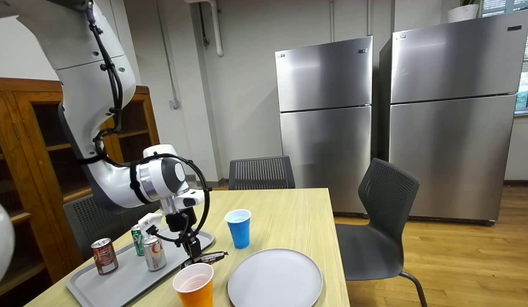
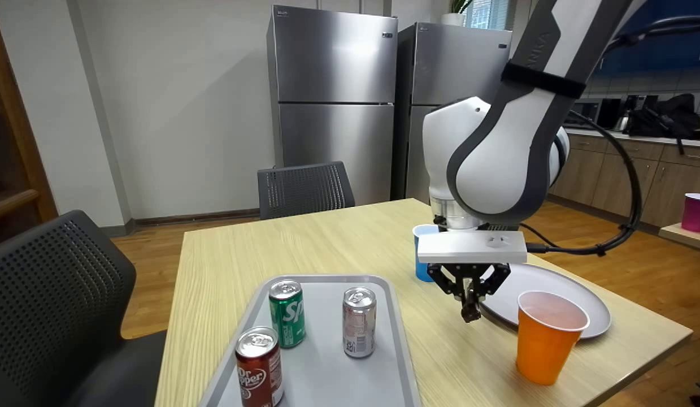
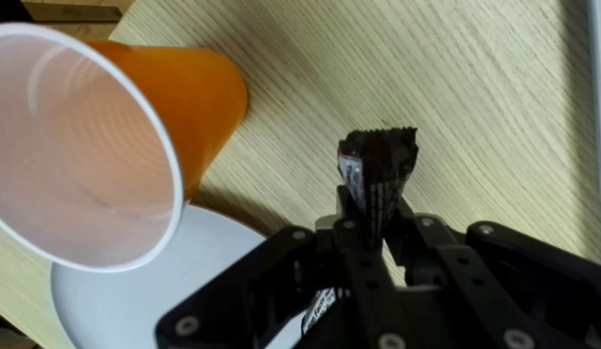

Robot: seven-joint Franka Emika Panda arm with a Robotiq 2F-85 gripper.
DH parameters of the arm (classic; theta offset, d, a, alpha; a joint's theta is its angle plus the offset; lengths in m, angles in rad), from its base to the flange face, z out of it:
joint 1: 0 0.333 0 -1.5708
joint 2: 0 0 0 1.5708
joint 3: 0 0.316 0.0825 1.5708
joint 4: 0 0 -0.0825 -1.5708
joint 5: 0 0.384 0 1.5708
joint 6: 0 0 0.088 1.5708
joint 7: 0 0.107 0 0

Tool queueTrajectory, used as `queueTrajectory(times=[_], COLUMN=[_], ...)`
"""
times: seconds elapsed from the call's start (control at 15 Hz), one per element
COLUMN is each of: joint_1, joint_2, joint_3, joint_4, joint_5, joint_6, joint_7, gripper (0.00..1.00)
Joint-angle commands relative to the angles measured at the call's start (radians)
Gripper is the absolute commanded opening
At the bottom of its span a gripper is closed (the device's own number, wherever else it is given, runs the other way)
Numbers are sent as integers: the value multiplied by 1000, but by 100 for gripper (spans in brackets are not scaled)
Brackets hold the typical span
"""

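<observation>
Packet (image 3: 378, 162), slim and dark like a wrapped snack bar, is nearest at hand: the end effector (image 3: 373, 213) pinches it, and in the wrist view we see one crimped end jut out. We find it between the tray (image 2: 338, 367) and the plate (image 1: 275, 277), seemingly held above the surface (image 1: 285, 217), though no view shows the gap plainly. By our judgement the grasp is done and the lift probably too; left undone are setting it down and letting go.

Beside the plate we see the orange cup (image 2: 550, 339), upright. The plate itself lies by the surface's edge where a gray chair (image 1: 374, 226) stands; the tray lies toward the opposite edge. On the tray, the silver can (image 2: 359, 323) stands nearer the edge facing the end effector, the green can (image 2: 287, 314) and the Dr Pepper can (image 2: 259, 370) along the opposite one.

Farther off, in both exterior views, we have the blue cup (image 1: 239, 230), standing beyond the end effector on the side of the surface's far edge. Behind that edge we make out another chair (image 1: 261, 172), and past it, two tall steel refrigerators (image 1: 327, 123).
</observation>
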Motion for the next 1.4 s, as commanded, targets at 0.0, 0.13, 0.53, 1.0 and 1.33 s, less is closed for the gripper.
queueTrajectory(times=[0.0,0.13,0.53,1.0,1.33], joint_1=[10,9,7,-5,-26], joint_2=[12,21,40,-2,-80], joint_3=[-6,-5,-2,14,60], joint_4=[18,26,46,43,23], joint_5=[-29,-27,-18,-2,26], joint_6=[-8,-10,-14,-13,-23], joint_7=[26,20,8,-16,-62], gripper=[4,4,42,88,100])
